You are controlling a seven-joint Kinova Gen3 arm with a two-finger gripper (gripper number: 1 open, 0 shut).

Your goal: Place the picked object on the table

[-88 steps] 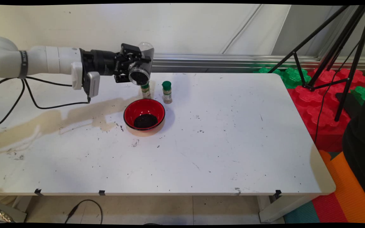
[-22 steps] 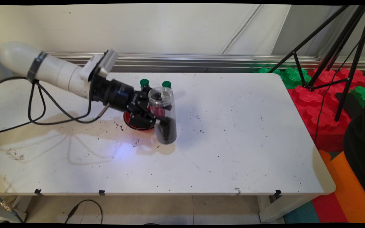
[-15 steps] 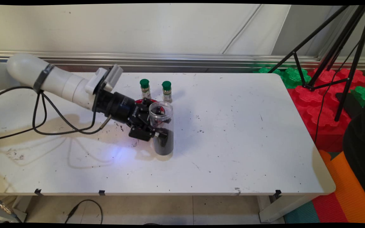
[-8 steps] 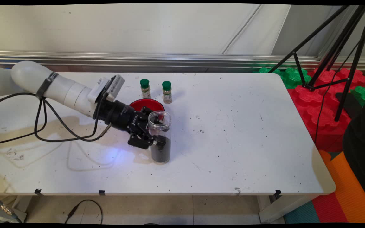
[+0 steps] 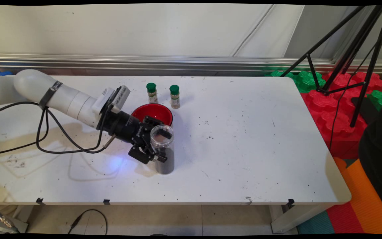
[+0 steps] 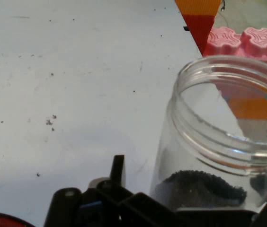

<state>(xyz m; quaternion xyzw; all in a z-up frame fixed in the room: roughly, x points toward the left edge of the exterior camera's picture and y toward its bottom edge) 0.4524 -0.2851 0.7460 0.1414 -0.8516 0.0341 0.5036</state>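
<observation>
Clear plastic: a round, open-mouthed clear plastic jar [image 5: 163,149] stands upright on the near-middle of the white table [image 5: 244,139], its lower part filled with dark granules [image 6: 204,187]; in the hand view its threaded rim fills the right side.
Grip: the black two-finger gripper [image 5: 154,147] comes in from the jar's left and is closed on the jar's body, one finger [image 5: 156,159] low across its near side, the other at its far side near the rim.
Arm: the white arm [image 5: 55,98] slopes down from the upper left, black cables [image 5: 45,132] hanging from it to the tabletop.
Just behind: a round red bowl with a black rim [image 5: 154,113] sits beside the gripper's wrist, just beyond the jar; whether it touches the jar cannot be told. A sliver of its red edge [image 6: 1,221] shows at the bottom left of the hand view.
Tabletop: dark specks [image 5: 207,129] lie scattered around the bowl and to its right.
Farther back: two small green-capped spice bottles, the left [image 5: 151,93] and the right [image 5: 174,96], stand upright side by side behind the bowl, apart from it.
Off the table, right: red and green foam blocks [image 5: 330,96] and a black tripod [image 5: 350,49].
</observation>
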